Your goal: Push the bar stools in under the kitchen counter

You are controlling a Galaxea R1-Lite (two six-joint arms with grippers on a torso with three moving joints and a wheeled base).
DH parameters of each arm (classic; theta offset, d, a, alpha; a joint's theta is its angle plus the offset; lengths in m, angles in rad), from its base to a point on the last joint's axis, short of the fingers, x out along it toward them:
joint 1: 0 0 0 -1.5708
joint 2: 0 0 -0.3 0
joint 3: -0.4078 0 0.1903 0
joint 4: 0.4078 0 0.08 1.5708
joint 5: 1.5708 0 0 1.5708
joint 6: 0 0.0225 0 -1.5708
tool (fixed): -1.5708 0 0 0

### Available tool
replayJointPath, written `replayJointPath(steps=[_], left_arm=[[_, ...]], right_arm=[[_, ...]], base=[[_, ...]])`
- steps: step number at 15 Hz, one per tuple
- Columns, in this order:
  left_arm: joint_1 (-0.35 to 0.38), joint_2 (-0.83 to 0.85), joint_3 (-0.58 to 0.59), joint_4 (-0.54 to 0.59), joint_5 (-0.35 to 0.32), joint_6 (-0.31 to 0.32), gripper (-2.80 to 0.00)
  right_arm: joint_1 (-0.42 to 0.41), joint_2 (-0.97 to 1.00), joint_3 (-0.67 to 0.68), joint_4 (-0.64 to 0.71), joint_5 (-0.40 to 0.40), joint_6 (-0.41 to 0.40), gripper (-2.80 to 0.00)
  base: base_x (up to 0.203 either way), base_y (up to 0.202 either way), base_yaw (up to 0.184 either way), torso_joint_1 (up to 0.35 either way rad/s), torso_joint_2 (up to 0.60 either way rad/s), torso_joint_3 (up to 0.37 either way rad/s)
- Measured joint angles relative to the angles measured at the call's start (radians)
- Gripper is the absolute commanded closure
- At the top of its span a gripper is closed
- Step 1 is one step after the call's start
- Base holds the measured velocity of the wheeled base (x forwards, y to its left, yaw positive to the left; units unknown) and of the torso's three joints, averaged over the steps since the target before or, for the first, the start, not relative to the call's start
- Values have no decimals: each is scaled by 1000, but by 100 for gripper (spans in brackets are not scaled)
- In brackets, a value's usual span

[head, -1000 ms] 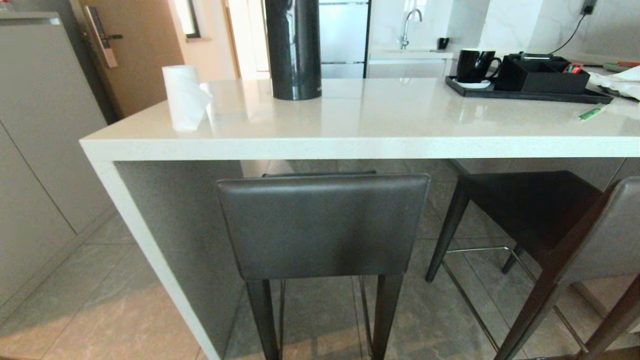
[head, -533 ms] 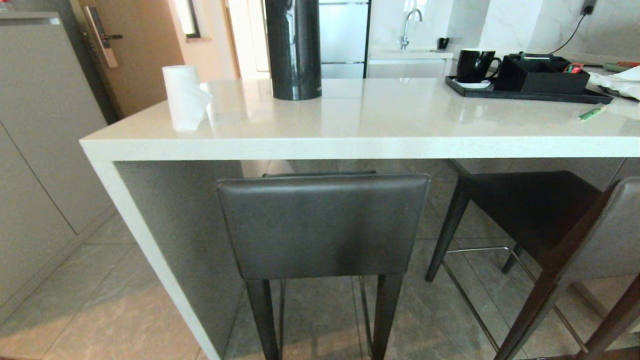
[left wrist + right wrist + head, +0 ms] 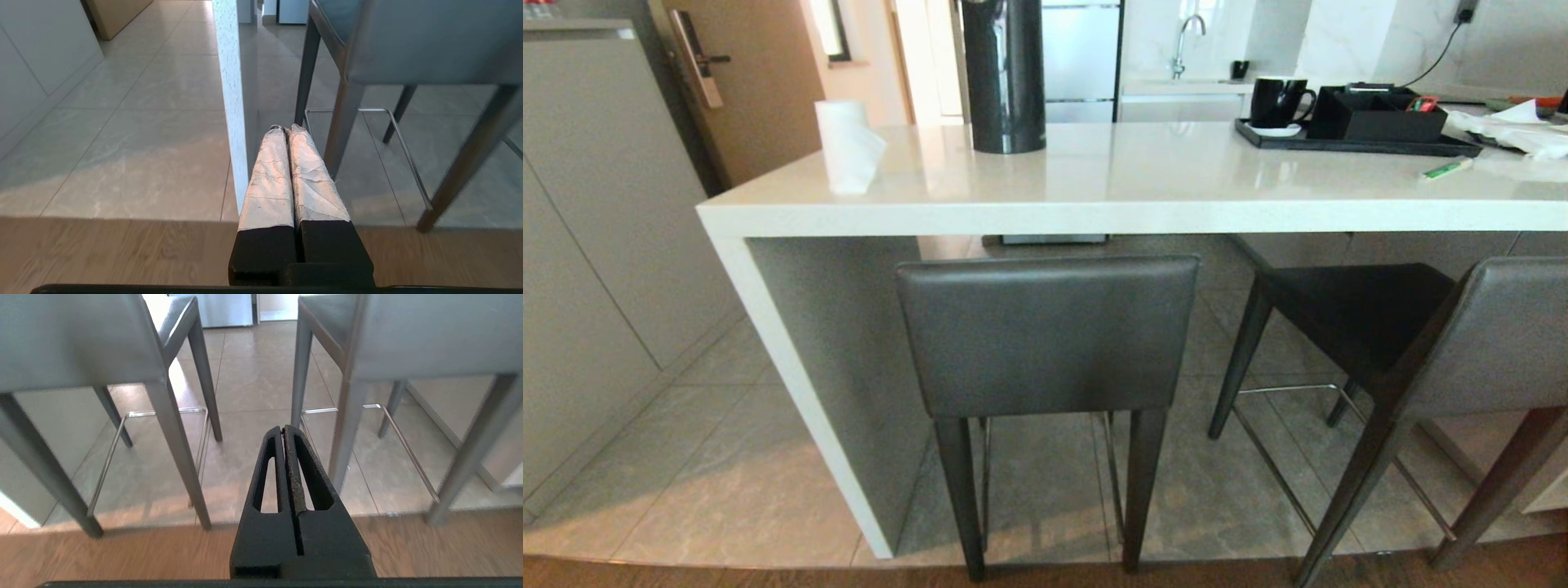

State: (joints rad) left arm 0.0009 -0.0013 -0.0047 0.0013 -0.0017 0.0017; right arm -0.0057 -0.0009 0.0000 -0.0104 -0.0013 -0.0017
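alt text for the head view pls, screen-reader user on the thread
Two dark grey bar stools stand at a white kitchen counter: the left stool is squared up with its backrest just below the counter edge, while the right stool is angled with its seat partly exposed. A black cylinder, paper roll and black tray sit on top.

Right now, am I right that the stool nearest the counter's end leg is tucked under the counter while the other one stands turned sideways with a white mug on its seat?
Not quite: the sideways stool has a bare seat, as the head view shows. The mug is black and sits on the tray on the counter. The other stool is tucked in.
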Motion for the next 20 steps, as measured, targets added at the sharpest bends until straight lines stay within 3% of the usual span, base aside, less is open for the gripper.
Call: replayJointPath(steps=[11, 20], left_arm=[[0, 0, 0, -5, 2, -2, 0], [0, 1, 1, -5, 1, -1, 0]], right_arm=[[0, 0, 0, 0, 1, -1, 0], [0, 0, 0, 0, 0, -1, 0]], base=[[-24, -6, 0, 0, 1, 1], [0, -187, 0, 3, 2, 3]])
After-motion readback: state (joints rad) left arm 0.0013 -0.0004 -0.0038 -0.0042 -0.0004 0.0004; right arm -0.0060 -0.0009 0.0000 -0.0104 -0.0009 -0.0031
